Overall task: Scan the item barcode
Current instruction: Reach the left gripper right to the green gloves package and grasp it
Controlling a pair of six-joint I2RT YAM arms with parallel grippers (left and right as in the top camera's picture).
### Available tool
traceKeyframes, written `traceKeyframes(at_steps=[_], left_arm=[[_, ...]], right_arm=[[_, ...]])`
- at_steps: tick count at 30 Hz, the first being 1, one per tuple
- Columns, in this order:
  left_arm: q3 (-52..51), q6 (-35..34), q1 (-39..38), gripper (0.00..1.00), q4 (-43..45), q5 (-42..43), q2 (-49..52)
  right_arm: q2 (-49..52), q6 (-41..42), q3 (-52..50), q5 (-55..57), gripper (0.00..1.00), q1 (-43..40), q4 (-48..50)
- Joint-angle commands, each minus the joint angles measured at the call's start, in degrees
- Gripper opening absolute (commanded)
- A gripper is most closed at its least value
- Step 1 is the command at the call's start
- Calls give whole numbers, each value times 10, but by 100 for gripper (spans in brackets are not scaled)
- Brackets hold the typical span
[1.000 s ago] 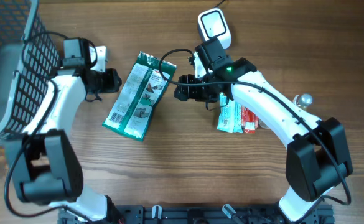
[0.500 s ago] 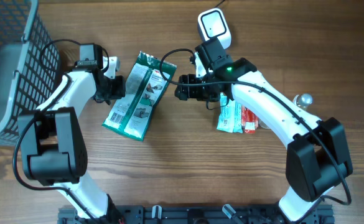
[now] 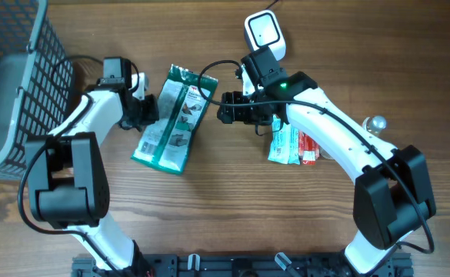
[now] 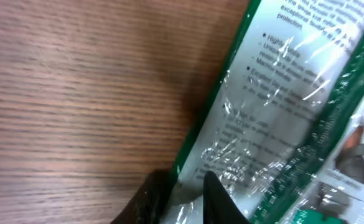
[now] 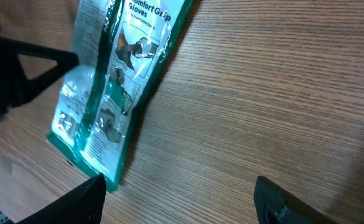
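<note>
The counter is brown wood with a long, straight grain. Nearest the arm bases, under the right forearm, two flat sachets lie side by side and touching: a pale green-and-white sachet and a red sachet. Near them on the right sits a small shiny metal knob.

Mid-counter, between the two arms, lies the glove packet. It is a long flat pouch of crinkly clear film with green borders, a green strip down its middle and white panels of small print. It lies flat on the wood, tilted.

The left pincer is clenched on the packet's left edge, with film pinched between its dark fingertips. The right pincer is released, jaws wide, near the packet's upper right corner but apart from it.

In the far left corner stands a grey plastic basket with a smooth grey floor. At the far edge is a white rounded device with a pale face.
</note>
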Motion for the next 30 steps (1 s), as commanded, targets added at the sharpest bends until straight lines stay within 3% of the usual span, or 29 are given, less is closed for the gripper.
traceKeyframes(at_steps=[1,17,23,30], left_arm=[[-32,-35,-2,15,14,-3,7],[-54,-69,-2,14,21,23,7],[-57,-69,-4,14,14,23,7],[-57,-72,-47,13,14,22,7]], right_arm=[[20,0,-3,12,76,2,-1],[67,3,-3,9,75,2,1],[101,2,-3,-92,75,2,16],[146,2,-3,-148,53,2,50]])
